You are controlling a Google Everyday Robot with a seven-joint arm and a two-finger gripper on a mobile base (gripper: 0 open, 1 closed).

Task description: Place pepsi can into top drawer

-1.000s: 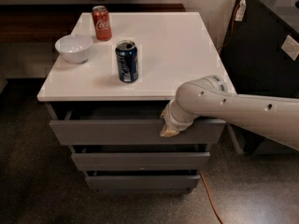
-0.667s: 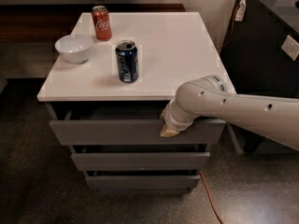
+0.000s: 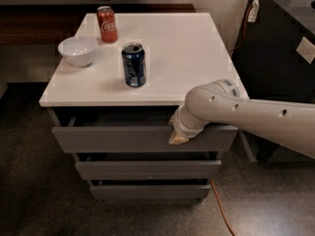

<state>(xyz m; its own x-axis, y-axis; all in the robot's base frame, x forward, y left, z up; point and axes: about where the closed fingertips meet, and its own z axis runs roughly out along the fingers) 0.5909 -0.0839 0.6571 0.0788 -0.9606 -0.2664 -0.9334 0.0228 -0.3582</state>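
Nearest the camera, low on the cabinet, sit the two lower drawers [image 3: 147,170], narrow and grey. Above them is the top drawer [image 3: 113,139], its front drawn out a little so that a dark gap shows under the white worktop [image 3: 192,48]. Against the right part of that front rests the hand [image 3: 178,137] at the end of the pale arm (whether it is wide or narrow I cannot tell; the can is not in it). Further back, on the worktop not far from its front edge, the pepsi can [image 3: 134,65] stands upright and apart from everything else. It is dark blue, with a silver top and pale lettering down its side. I judge it a stiff, smooth, rather slippery cylinder, light if empty and easily tipped, so a hold across the middle of its body seems safest. Beyond it to the left sits a white bowl [image 3: 78,50], and farthest back a red Coca-Cola can [image 3: 107,24].
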